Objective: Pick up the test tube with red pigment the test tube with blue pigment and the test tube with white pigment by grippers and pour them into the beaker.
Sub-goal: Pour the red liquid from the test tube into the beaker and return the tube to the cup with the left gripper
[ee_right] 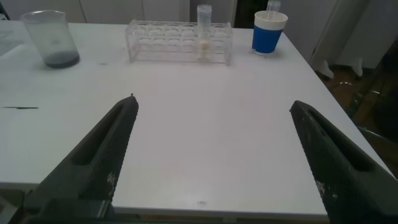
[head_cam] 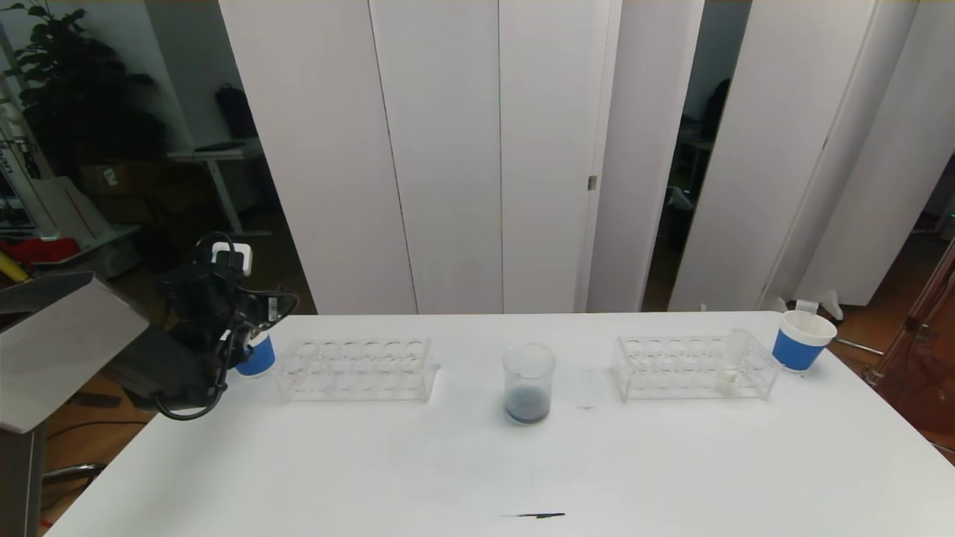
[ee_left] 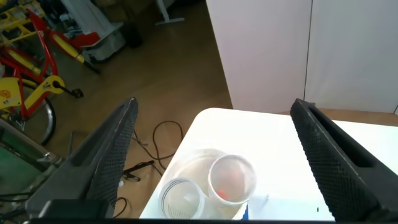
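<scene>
The beaker (head_cam: 529, 382) stands mid-table with dark liquid at its bottom; it also shows in the right wrist view (ee_right: 52, 38). The test tube with white pigment (head_cam: 730, 365) stands upright in the right rack (head_cam: 671, 367), also seen from the right wrist (ee_right: 204, 32). No tube with blue liquid is in view. My left gripper (head_cam: 240, 344) is open (ee_left: 214, 106) above the left paper cup (head_cam: 258, 358), which holds a tube with orange-red residue (ee_left: 231, 180) and an empty tube (ee_left: 182, 199). My right gripper (ee_right: 212, 102) is open and empty, low over the table's front right part, outside the head view.
An empty clear rack (head_cam: 355, 368) stands left of the beaker. A second white cup with a blue sleeve (head_cam: 800, 341) holding a clear tube stands right of the right rack. A dark streak (head_cam: 533, 514) marks the table near its front edge.
</scene>
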Robot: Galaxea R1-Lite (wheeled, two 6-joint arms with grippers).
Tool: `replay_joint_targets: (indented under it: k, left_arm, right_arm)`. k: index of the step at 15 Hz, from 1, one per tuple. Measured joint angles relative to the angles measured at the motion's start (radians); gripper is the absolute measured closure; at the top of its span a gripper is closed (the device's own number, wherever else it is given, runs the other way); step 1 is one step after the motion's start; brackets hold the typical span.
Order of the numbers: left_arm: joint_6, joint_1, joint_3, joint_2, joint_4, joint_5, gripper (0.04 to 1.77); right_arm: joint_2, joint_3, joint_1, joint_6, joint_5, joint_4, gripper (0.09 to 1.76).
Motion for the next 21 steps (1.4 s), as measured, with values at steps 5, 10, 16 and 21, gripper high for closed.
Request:
replay_joint_targets:
  k: [5,10,16,21]
  left_arm:
    - [0.008,-0.005,0.0,-0.034,0.006,-0.002,0.06]
    - [0.009,-0.049,0.02,-0.195,0.035,0.017,0.06]
    - [0.005,-0.103,0.126,-0.547,0.212,0.029,0.06]
    - [0.007,-0.15,0.258,-0.931,0.481,0.019,0.06]
  right_arm:
    - [0.0,0.0,0.0,0.0,0.0,0.0,0.1]
    - [0.0,0.0,0.0,0.0,0.0,0.0,0.1]
    - [0.0,0.0,0.0,0.0,0.0,0.0,0.1]
    - [0.0,0.0,0.0,0.0,0.0,0.0,0.1]
